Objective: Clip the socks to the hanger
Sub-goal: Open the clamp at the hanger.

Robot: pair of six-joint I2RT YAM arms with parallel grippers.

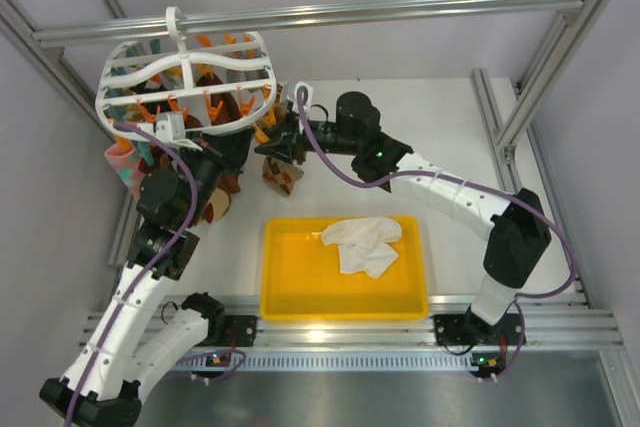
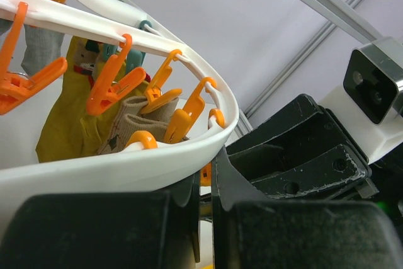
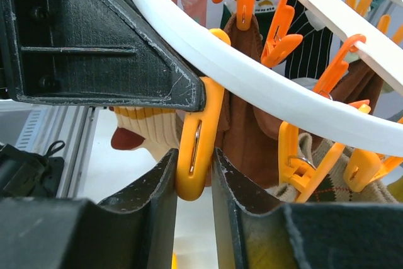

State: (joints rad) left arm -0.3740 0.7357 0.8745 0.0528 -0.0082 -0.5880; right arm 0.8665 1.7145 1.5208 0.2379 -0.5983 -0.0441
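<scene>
Two cream-white socks (image 1: 362, 242) lie crumpled in the yellow tray (image 1: 340, 312). The white lattice hanger (image 1: 185, 72) hangs at the back left with orange and teal clips. My left gripper (image 1: 222, 152) is shut on the hanger's near rim (image 2: 126, 165), with the fingertips (image 2: 204, 162) close together. My right gripper (image 1: 272, 142) is just right of it. Its fingers (image 3: 194, 155) close around one orange clip (image 3: 200, 137) that hangs from the rim (image 3: 271, 83). The left finger touches the clip.
Brown and patterned socks (image 1: 282, 175) hang from the hanger's clips, with a pink sock (image 1: 122, 162) at its left. Aluminium frame posts (image 1: 540, 67) stand at the right and back. The two grippers are almost touching each other under the hanger.
</scene>
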